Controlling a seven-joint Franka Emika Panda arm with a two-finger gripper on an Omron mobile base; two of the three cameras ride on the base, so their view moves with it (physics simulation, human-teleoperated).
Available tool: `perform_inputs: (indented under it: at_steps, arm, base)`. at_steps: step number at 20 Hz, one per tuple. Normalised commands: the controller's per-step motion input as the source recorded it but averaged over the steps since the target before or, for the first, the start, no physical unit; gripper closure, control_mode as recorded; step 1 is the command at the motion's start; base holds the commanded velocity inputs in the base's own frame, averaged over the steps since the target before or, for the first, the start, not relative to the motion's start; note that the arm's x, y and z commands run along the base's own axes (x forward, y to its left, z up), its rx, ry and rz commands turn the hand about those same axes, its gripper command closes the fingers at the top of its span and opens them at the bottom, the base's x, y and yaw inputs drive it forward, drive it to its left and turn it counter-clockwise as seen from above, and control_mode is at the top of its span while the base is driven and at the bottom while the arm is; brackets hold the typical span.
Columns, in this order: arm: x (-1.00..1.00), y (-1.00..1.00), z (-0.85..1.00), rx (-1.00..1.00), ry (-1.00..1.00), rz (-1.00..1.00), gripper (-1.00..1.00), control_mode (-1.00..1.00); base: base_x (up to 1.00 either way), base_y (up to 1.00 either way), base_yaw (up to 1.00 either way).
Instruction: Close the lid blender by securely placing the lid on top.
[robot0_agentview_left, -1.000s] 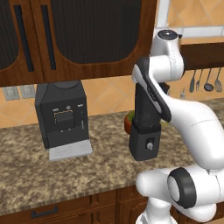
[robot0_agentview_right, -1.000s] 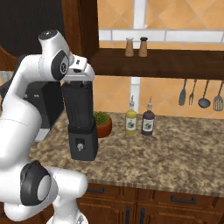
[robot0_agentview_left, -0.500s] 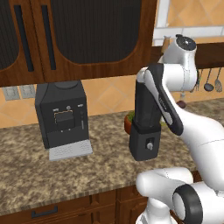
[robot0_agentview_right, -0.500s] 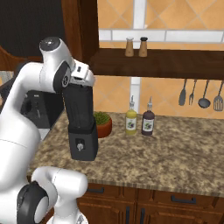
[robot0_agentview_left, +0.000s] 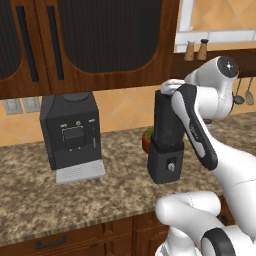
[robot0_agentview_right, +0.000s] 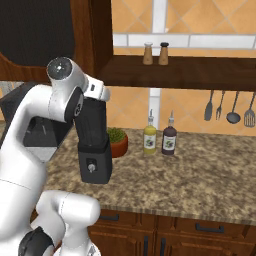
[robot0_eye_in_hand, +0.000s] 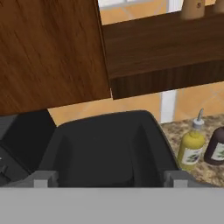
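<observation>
A black coffee machine (robot0_agentview_left: 72, 132) with a silver tray is sitting on my granite counter (robot0_agentview_left: 45, 197) under dark wood cabinets (robot0_agentview_left: 90, 45). A potted plant (robot0_agentview_right: 117, 141), a yellow oil bottle (robot0_agentview_right: 150, 139) and a dark sauce bottle (robot0_agentview_right: 169, 139) are standing near the wall. Two shakers (robot0_agentview_right: 155, 53) are resting on the shelf (robot0_agentview_right: 190, 70); utensils (robot0_agentview_right: 230, 106) are hanging beneath.

The blender (robot0_agentview_left: 166, 145) is dark grey at its boxy base, with a black jar and a small pale mark on its round front knob. The coffee machine (robot0_agentview_left: 71, 131) is black with a silver tray. The counter (robot0_agentview_right: 200, 172) is speckled brown and tan granite over reddish-brown wooden drawers with black handles. A yellow bottle (robot0_agentview_right: 149, 137) and a dark maroon bottle (robot0_agentview_right: 169, 138) both carry pale labels. The plant pot (robot0_agentview_right: 118, 144) looks terracotta red with green leaves, though it is partly hidden. The wall tiles are orange-tan with white grout.
</observation>
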Motion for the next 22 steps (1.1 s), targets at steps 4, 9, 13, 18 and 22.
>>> perform_inputs:
  at_steps: [4, 9, 13, 18, 22]
  arm:
    - [-0.18, 0.0, 0.1, 0.0, -0.26, 0.0, -1.0, -1.0]
    - [-0.35, 0.0, 0.32, 0.0, -0.29, 0.0, -1.0, -1.0]
    - [-0.97, 0.0, 0.61, 0.0, -0.48, 0.0, -1.0, -1.0]
    - [-1.0, -0.32, 0.65, 0.16, -0.25, 0.0, -1.0, -1.0]
    - [-1.0, -0.7, 0.66, 0.25, -0.07, 0.0, -1.0, -1.0]
  base:
    - [0.0, 0.0, 0.0]
    - [0.0, 0.0, 0.0]
    - [0.0, 0.0, 0.0]
    - [0.0, 0.0, 0.0]
    - [0.0, 0.0, 0.0]
